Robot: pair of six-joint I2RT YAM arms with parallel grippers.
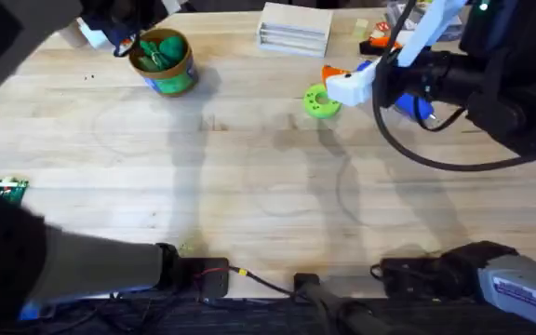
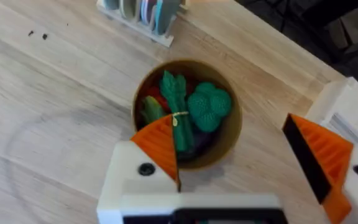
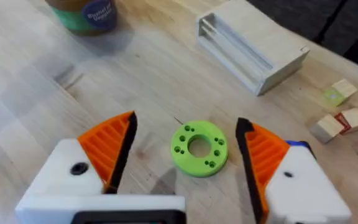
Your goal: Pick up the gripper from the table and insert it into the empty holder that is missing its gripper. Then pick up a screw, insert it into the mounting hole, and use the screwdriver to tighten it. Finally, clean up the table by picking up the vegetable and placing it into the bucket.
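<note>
Overhead view, taking the short round yellow-gold bucket (image 1: 163,61) with its green-blue label band as the landmark: the left arm's gripper (image 2: 241,165) hangs directly above the bucket's mouth, jaws wide apart and holding nothing. Inside the bucket lies the slender green toy vegetable (image 2: 177,107) with leafy ends, beside a knobbly round green toy (image 2: 209,107) and other pieces. With the jaws apart over the opening, I judge the vegetable has been let go there and the clean-up is about done.

Well to the right of the bucket, on the pale wooden table (image 1: 249,177), sits a round lime-green plastic disc (image 1: 319,100) with a centre hole. The right arm's gripper (image 3: 188,146) hovers over that disc, white finger mounts carrying orange ribbed pads (image 3: 107,146) on both sides, jaws apart and empty, so it seems parked clear of the left arm's work. A bright-blue cylindrical screwdriver (image 1: 413,104) lies just beyond the disc, farther from the bucket, partly hidden by the right arm.
</note>
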